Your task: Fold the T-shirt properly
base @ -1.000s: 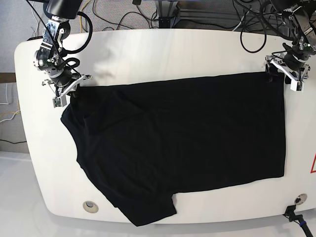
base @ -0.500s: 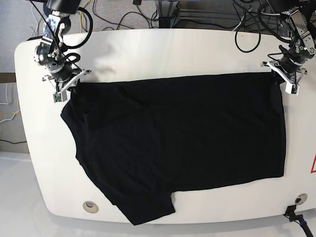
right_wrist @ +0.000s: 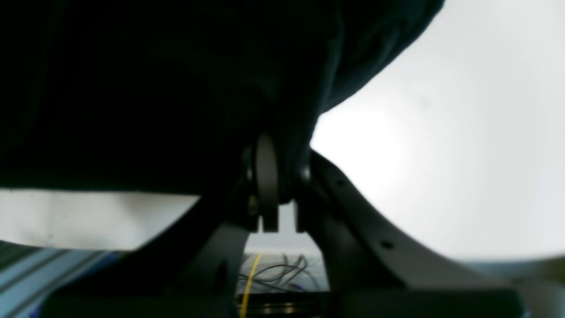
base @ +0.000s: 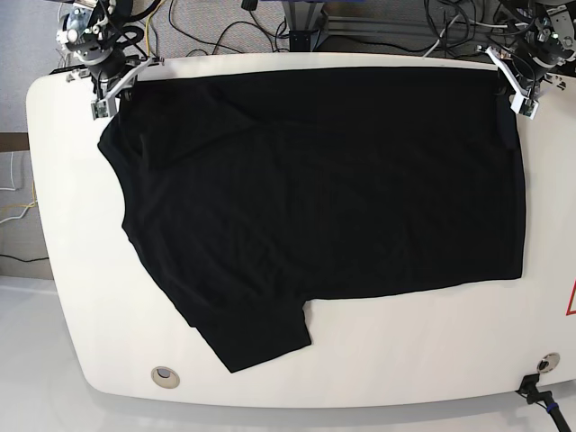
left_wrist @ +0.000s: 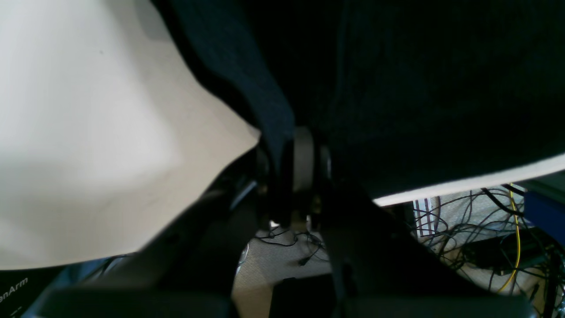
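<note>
My white surface [base: 72,297] has rounded corners and two small round fittings near its front edge. The black shirt [base: 324,189] lies only partly on it, its far edge held up by both grippers and the rest trailing down toward the front, with one sleeve reaching nearest the front-left.

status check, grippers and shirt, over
Left gripper and right gripper both shut on the T-shirt at its far corners. Shirt's far edge held up off the table, the rest trailing down onto it. Nothing in the way.

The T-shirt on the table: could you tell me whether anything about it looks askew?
Yes. The T-shirt lies crooked: one sleeve juts toward the table's front edge, while its far edge is pinched by both grippers.
</note>
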